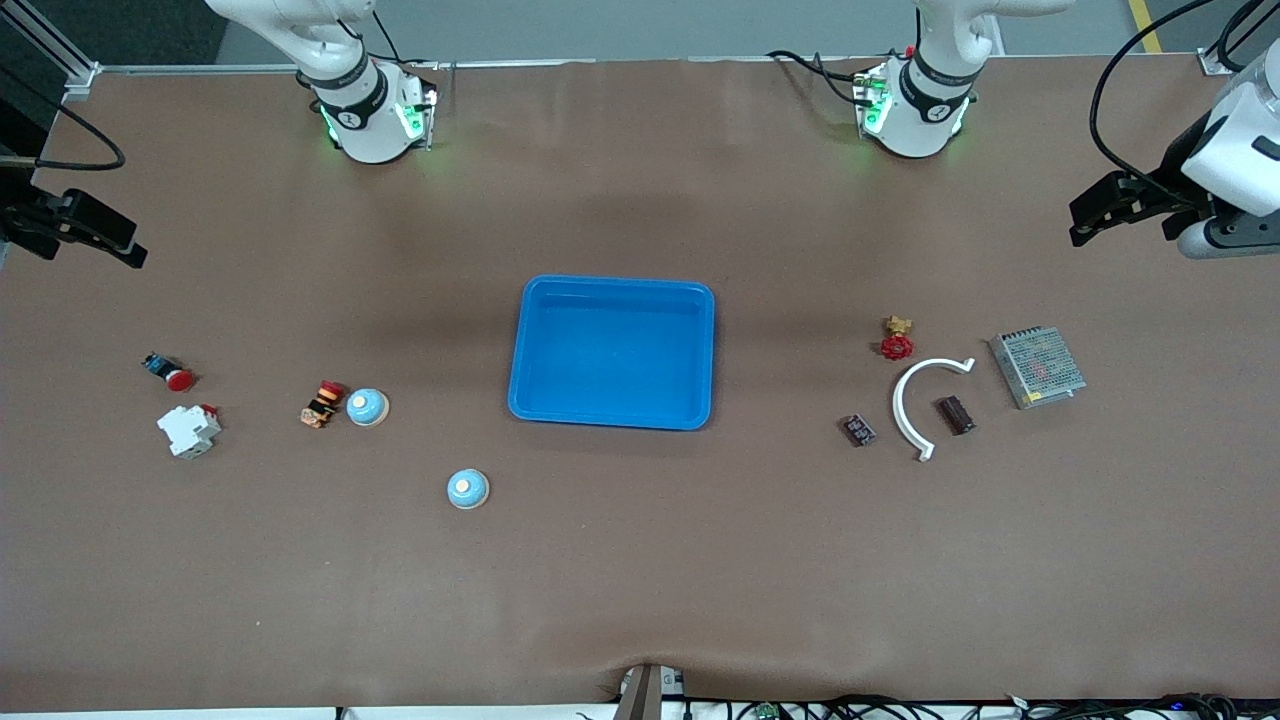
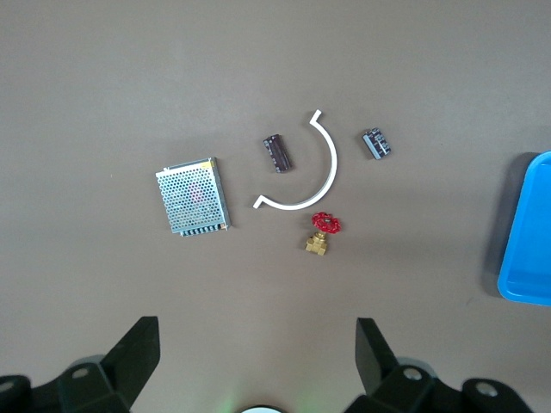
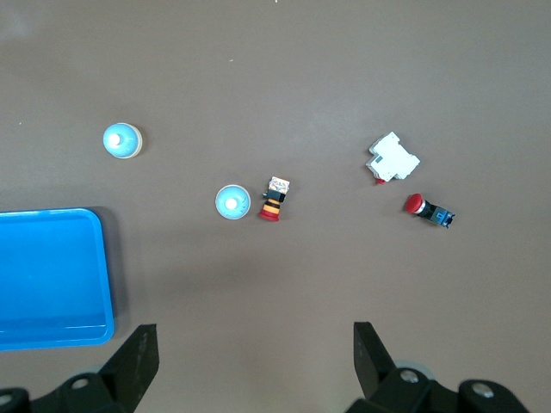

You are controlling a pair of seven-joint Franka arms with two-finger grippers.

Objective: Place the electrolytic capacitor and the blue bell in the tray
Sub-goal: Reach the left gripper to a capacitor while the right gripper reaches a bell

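Tray [image 1: 612, 352] sits empty mid-surface (reachable by both arms); left end effector [image 2: 258, 361] and right end effector [image 3: 254, 366] wait raised, fingers apart.

No legible text or labels.

Both arms are glossy white with rounded shells. Each base [image 1: 372, 115] carries a black ring with a small white mark, glows green at its sides, and has black cables running from it. The left pincer [image 1: 1100, 215] and right pincer [image 1: 95, 240] are matte black with angular, wedge-shaped fingers [image 2: 138, 353]; round screw holes show at their roots.
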